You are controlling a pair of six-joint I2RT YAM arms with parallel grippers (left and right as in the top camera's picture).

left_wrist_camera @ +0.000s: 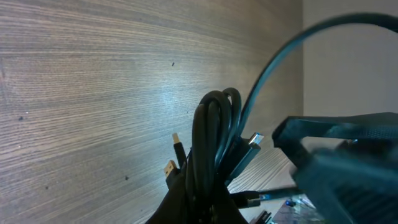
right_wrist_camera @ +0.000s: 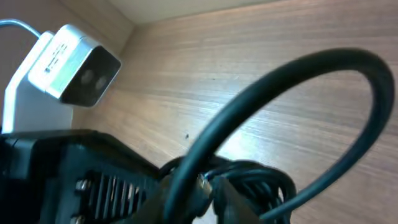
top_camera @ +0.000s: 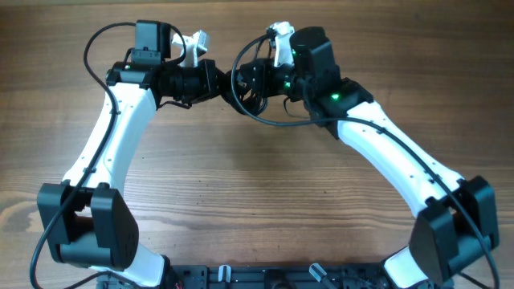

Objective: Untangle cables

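The cables (top_camera: pixel 238 87) are a small knotted bundle of thin black cords held above the table at the back centre, between my two grippers. My left gripper (top_camera: pixel 223 81) comes from the left and is shut on the bundle. In the left wrist view the cords (left_wrist_camera: pixel 211 137) rise in tight loops out of the jaws (left_wrist_camera: pixel 208 208), with gold plug ends (left_wrist_camera: pixel 171 167) sticking out to the left. My right gripper (top_camera: pixel 249 80) faces it from the right. In the right wrist view its fingers (right_wrist_camera: pixel 211 193) are closing on the coiled cords (right_wrist_camera: pixel 264 180) at a metal plug tip.
A thick black arm wire (top_camera: pixel 269 120) loops below the right gripper and arcs across the right wrist view (right_wrist_camera: pixel 298 74). A white camera (right_wrist_camera: pixel 74 65) sits on the left wrist. The wooden table (top_camera: pixel 257 193) lies below, its far edge by a wall.
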